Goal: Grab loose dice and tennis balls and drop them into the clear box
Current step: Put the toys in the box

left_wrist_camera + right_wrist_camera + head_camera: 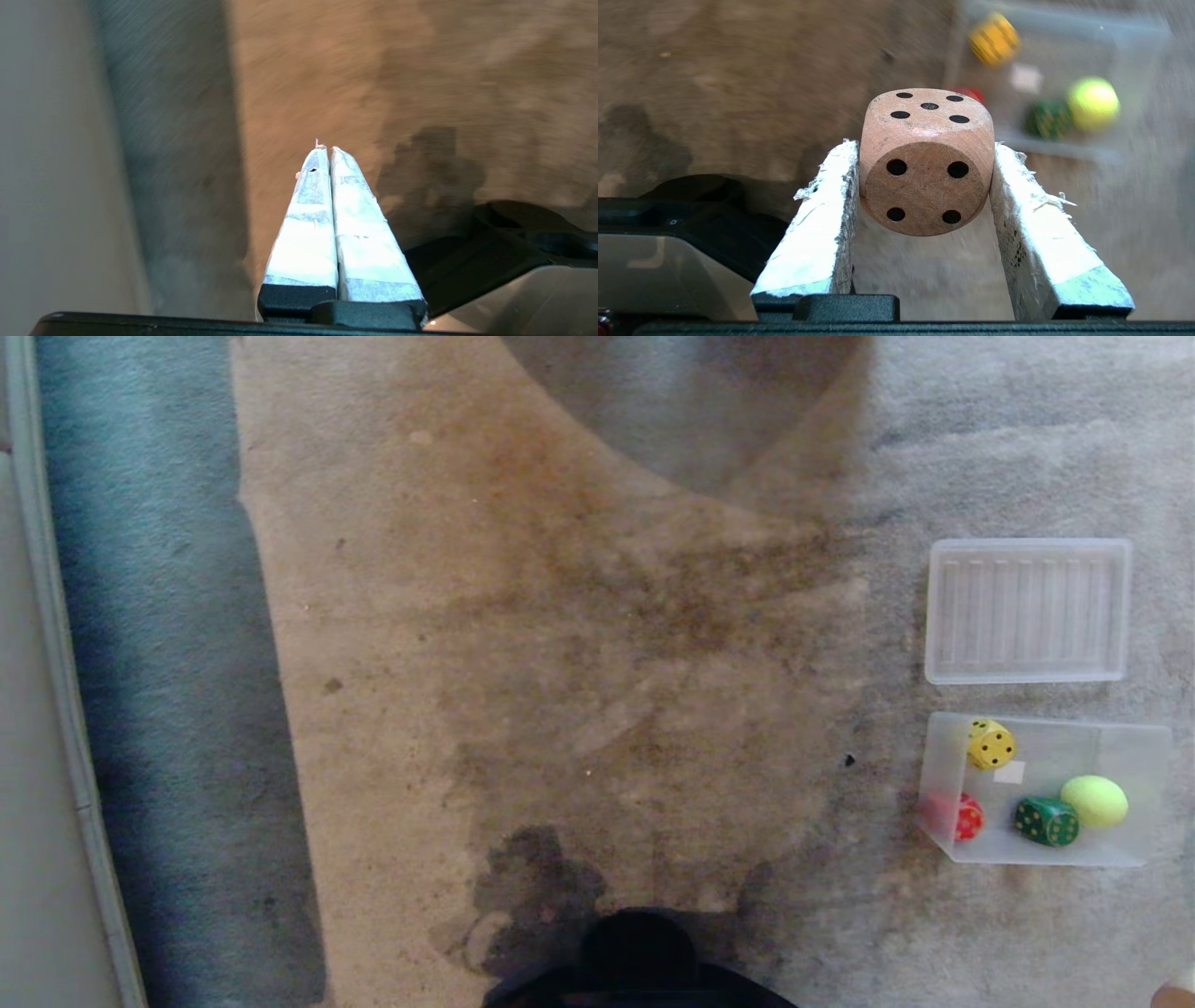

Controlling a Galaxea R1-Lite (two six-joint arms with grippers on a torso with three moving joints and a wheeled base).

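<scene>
Clamping tan die (927, 161) in right end effector (924, 186), left end effector (329, 154) closed, ribbed lid (1027, 611) beside clear box (1134, 747)

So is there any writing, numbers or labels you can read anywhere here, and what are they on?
No words, brands or numerals can be read in any view.
Tan die, held in the right gripper: pips only, a four face and a five face.
Yellow die, in the clear box: dark pips, too small to count.
</scene>
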